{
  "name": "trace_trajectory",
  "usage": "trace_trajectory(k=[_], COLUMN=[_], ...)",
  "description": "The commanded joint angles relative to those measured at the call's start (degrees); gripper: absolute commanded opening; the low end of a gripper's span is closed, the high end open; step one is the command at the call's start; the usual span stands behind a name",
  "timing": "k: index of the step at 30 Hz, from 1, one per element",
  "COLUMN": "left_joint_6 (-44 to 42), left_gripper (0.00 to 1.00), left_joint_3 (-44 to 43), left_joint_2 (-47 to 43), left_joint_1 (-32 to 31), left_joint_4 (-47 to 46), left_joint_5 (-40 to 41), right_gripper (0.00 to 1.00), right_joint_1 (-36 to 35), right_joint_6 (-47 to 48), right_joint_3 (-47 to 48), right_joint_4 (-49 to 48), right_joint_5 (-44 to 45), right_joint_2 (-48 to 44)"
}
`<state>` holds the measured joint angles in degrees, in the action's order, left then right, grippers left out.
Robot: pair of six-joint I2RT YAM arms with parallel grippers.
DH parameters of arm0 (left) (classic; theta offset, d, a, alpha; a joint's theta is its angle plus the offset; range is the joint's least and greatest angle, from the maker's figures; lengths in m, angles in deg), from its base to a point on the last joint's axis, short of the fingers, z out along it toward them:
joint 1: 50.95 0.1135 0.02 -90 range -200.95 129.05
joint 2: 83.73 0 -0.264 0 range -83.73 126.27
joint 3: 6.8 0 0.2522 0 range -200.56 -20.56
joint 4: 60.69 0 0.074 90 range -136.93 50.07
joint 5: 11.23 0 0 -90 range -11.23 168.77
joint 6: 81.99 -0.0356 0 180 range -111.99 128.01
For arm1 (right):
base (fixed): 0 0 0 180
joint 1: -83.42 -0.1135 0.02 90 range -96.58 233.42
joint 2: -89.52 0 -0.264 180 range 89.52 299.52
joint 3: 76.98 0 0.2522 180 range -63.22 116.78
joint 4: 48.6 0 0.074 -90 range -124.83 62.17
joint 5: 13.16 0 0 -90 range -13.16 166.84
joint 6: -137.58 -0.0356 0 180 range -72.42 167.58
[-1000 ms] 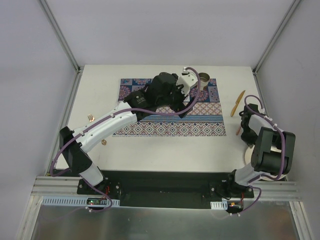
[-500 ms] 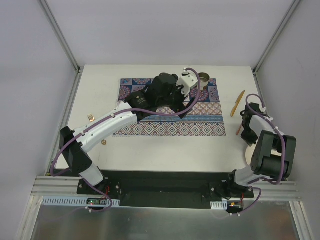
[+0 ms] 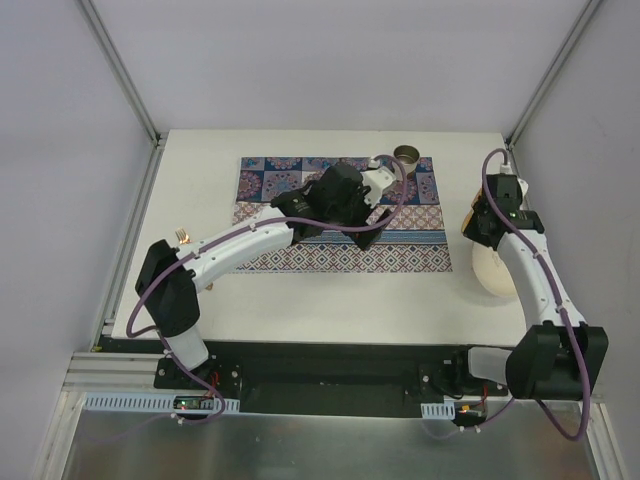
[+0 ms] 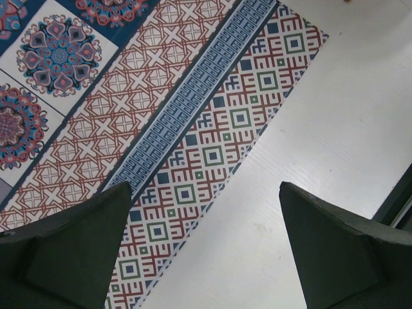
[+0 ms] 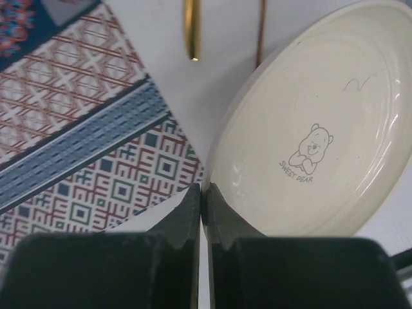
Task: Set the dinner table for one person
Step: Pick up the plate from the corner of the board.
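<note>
My right gripper [image 5: 203, 193] is shut on the rim of a cream plate [image 5: 315, 129] printed with a small bear. It holds the plate [image 3: 492, 268] tilted at the right side of the white dinner table [image 3: 330, 300], just right of the patterned placemat [image 3: 340, 255]. My left gripper [image 4: 205, 187] is open with nothing between its fingers. It hangs over the placemat's [image 4: 129, 129] patterned border and bare table [image 4: 322, 116]. A metal cup [image 3: 407, 155] stands on the placemat's far right corner, just beyond my left wrist [image 3: 372, 188].
A gold utensil [image 5: 191, 32] and a thin stick [image 5: 261, 32] lie on the table beyond the plate, near the right edge. A small gold fork [image 3: 182, 236] lies left of the placemat. Frame rails and grey walls border the table.
My right arm has stretched forward and its jaws have closed on the plate's rim, tipping the plate up. My left arm has sunk lower over the placemat.
</note>
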<state>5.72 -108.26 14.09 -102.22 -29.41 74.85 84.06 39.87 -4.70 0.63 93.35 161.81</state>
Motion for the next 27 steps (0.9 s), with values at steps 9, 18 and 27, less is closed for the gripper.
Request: trace_trajectory(k=[9,18,27], left_joint_6=[7.9,24.2,21.5], left_gripper=[0.96,0.97,0.99], left_joint_3=[8.8,25.3,33.8], left_joint_2=[0.9,-2.7,-7.2], left_joint_1=[0.6,1.0,-1.1], left_joint_4=[-10.6,-35.7,-54.1], left_joint_5=[-2.6,3.6,12.1], right_gripper=[0.01,0.01,0.01], right_joint_1=[-7.6,-7.7,-10.5], right_joint_6=[4.6,-2.8,-5.6], right_joint_3=[4.1,7.4,21.4], right_joint_4=[-6.6,-17.8,-18.3], right_joint_5=[-25.9,-31.4,-48.8], right_joint_2=[-7.5,-2.3,10.8])
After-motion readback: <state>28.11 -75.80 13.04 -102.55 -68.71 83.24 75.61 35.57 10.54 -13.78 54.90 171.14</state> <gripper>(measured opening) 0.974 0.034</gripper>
